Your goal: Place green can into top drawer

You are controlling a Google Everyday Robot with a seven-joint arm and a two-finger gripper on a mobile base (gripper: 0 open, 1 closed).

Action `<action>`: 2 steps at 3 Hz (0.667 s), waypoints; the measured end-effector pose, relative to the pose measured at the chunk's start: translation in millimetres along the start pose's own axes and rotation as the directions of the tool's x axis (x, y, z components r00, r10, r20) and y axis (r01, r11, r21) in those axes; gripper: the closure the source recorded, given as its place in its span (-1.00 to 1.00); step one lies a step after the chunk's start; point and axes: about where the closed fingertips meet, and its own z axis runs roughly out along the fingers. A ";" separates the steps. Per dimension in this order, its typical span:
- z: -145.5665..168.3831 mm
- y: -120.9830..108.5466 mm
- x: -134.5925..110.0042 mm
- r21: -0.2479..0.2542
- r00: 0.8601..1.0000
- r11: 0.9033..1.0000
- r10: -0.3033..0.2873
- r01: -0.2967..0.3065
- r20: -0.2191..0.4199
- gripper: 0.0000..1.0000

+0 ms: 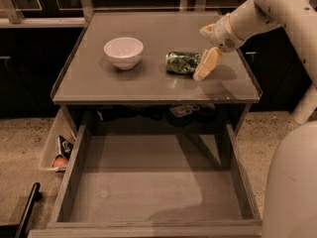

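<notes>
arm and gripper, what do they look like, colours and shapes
The arm is white and smooth, built of thick rounded tube sections, with a few small dark dots near its upper joint. It narrows toward the wrist. The gripper, over the right side of the table beside the can, has two flat cream fingers. No cables show.

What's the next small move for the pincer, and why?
Probably slide the pincer left so its fingers straddle the green can, then close. The can lies on its side on the cabinet top. The open pincer sits at its right end, not yet closed on it. The top drawer below is already pulled out.
</notes>
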 end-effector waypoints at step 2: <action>24.9 -6.6 11.1 -0.046 0.999 0.998 0.037 -0.037 0.007 -1.00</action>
